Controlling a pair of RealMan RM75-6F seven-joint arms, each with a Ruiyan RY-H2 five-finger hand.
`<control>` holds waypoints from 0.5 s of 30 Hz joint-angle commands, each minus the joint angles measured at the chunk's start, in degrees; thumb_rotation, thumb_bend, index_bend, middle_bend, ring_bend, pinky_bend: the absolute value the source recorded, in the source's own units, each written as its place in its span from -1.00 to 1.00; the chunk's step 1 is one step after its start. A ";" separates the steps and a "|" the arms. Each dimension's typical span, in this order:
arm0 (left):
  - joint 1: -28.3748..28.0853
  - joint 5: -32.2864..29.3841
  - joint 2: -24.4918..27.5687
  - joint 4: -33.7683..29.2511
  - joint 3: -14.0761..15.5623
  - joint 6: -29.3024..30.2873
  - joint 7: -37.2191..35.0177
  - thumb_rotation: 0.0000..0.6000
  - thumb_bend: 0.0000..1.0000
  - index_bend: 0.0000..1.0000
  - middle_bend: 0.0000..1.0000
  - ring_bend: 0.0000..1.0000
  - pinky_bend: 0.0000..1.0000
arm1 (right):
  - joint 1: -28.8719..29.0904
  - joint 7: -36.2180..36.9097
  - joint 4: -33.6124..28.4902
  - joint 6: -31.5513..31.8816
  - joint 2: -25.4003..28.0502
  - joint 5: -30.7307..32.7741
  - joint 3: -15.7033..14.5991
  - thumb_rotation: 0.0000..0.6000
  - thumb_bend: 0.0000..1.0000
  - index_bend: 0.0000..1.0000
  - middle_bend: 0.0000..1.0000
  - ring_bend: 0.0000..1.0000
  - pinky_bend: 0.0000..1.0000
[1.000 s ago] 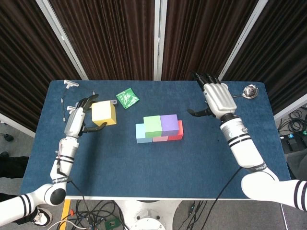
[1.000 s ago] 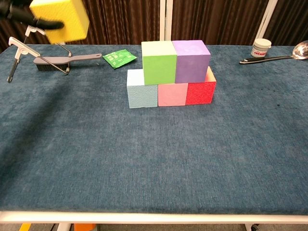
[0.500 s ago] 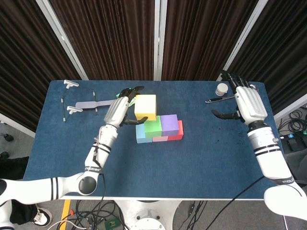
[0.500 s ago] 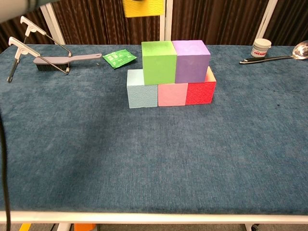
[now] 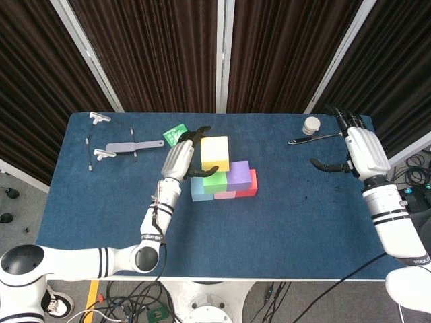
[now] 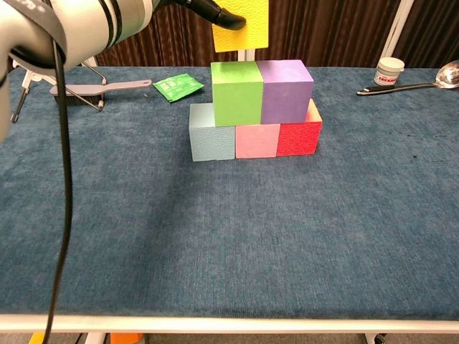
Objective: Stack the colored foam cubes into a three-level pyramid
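Observation:
My left hand (image 5: 183, 156) grips a yellow foam cube (image 5: 215, 153), held in the air just above the stack; the chest view shows the yellow cube (image 6: 244, 27) a little above the green cube's top. The stack has a light blue cube (image 6: 212, 133), a pink cube (image 6: 257, 140) and a red cube (image 6: 300, 136) in a row on the table. A green cube (image 6: 237, 93) and a purple cube (image 6: 286, 90) sit on them. My right hand (image 5: 363, 151) hovers open far to the right, holding nothing.
A grey brush with metal clips (image 5: 114, 146) lies at the back left of the blue table (image 5: 283, 229). A green packet (image 5: 175, 134) lies behind the stack. A white jar (image 5: 311, 125) and a metal spoon (image 6: 412, 81) are at the back right.
My left hand has carried the yellow cube rightward from the table's left to above the stack. My right hand has drawn back to the right, uncovering the jar.

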 commanded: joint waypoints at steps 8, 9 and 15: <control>2.21 1.34 0.04 -4.35 2.47 2.76 1.17 1.00 -0.39 -0.75 0.10 -0.79 -1.00 | 0.13 -1.81 -0.14 -1.59 -1.08 -0.26 0.69 1.00 -0.82 -1.00 -0.75 -1.00 -1.00; 2.33 1.42 -0.04 -4.30 2.67 2.70 1.08 1.00 -0.39 -0.75 0.10 -0.79 -1.00 | 0.17 -2.08 -0.22 -1.64 -1.21 -0.19 0.74 1.00 -0.82 -1.00 -0.75 -1.00 -1.00; 2.63 1.74 -1.01 -2.80 3.21 1.96 0.36 1.00 -0.39 -0.75 0.09 -0.79 -1.00 | 0.14 -3.31 -0.21 -1.96 -1.82 0.44 0.95 1.00 -0.82 -1.00 -0.75 -1.00 -1.00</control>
